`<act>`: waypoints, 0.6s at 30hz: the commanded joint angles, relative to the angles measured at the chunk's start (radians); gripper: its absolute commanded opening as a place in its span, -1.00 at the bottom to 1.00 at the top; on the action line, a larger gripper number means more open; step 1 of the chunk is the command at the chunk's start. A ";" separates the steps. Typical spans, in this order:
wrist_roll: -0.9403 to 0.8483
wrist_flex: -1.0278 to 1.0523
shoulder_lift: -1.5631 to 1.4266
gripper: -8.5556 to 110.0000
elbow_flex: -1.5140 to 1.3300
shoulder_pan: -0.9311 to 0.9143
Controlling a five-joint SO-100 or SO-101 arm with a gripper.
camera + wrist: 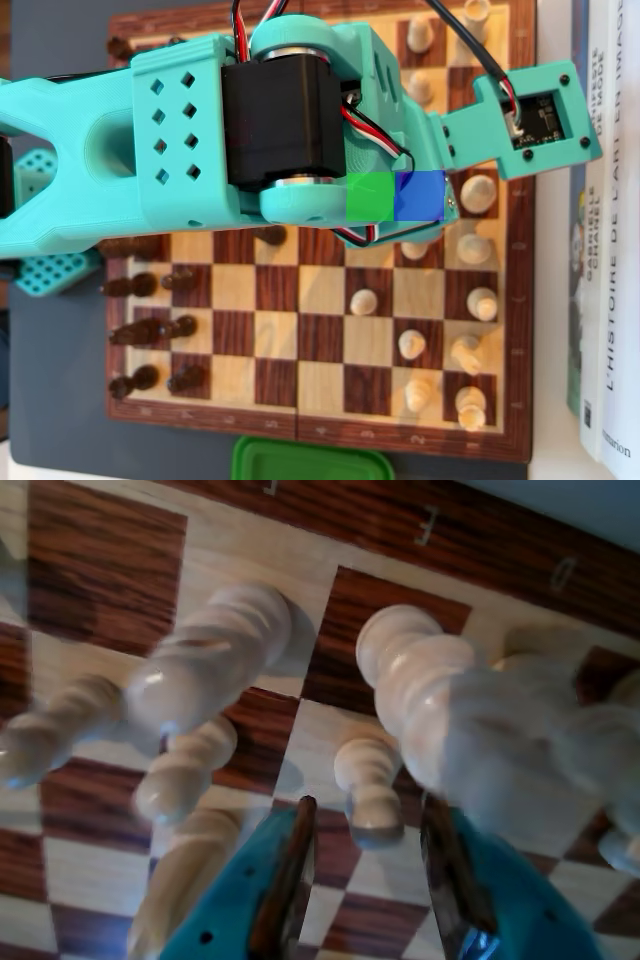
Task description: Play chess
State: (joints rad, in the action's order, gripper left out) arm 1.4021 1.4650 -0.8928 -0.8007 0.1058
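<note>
In the wrist view my gripper (368, 806) is open, its teal jaws with dark pads low over the wooden chessboard (110, 560). A white pawn (366, 780) stands right at the fingertips, in the gap between them, and neither pad touches it. Taller white pieces rise close by: one on the left (215, 655), one just right of the pawn (410, 670), and a blurred one at far right (545, 745). In the overhead view the teal arm (200, 130) covers the upper half of the chessboard (320, 340) and hides the jaws.
In the overhead view white pieces (470, 350) fill the right side, with one pawn (364, 300) advanced toward the middle. Dark pieces (150, 330) line the left. Books (605, 250) lie right of the board, and a green lid (310, 462) sits below it.
</note>
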 commanded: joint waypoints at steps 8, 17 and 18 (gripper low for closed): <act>-0.005 -0.011 0.009 -0.59 0.038 -0.011; -0.005 -0.011 0.012 -0.60 0.040 -0.028; -0.005 -0.011 0.012 -0.60 0.040 -0.028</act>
State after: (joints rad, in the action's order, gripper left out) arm 1.4021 1.4634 -0.8682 -0.8007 0.0920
